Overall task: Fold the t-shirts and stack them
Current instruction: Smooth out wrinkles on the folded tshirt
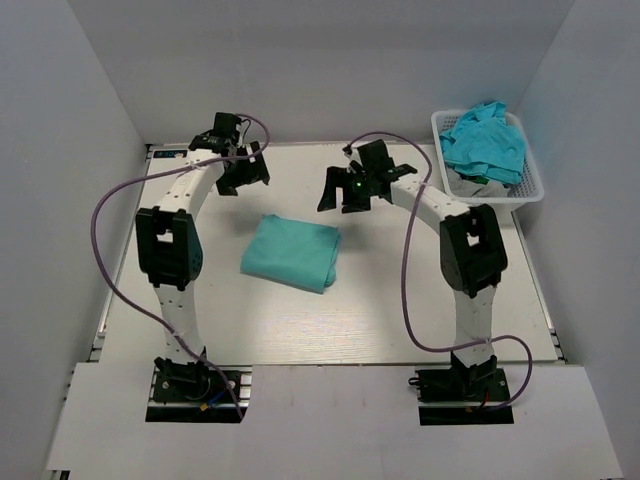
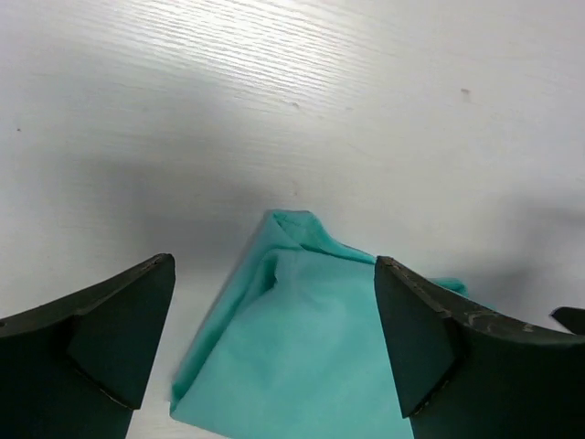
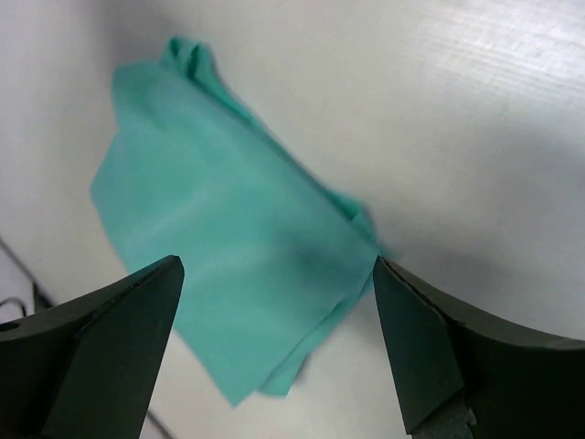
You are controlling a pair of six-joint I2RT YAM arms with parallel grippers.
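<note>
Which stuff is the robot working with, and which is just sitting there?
For the job:
- folded teal-green fabric t-shirt on the table

Just there:
- crumpled turquoise-blue t-shirts in the basket
- white plastic lattice basket
- white wooden table

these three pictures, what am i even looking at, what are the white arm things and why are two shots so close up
The white things are two robot arms bolted to the near edge of a table. One picture looks down from above. The other two come from small cameras on each wrist, so the dark wedges at their bottom edges are that arm's own fingers.

The left gripper and the right gripper are both open and hold nothing. Each hangs above a folded teal t-shirt lying in the middle of the table. At the far right corner a white basket holds more crumpled t-shirts, not yet folded.
</note>
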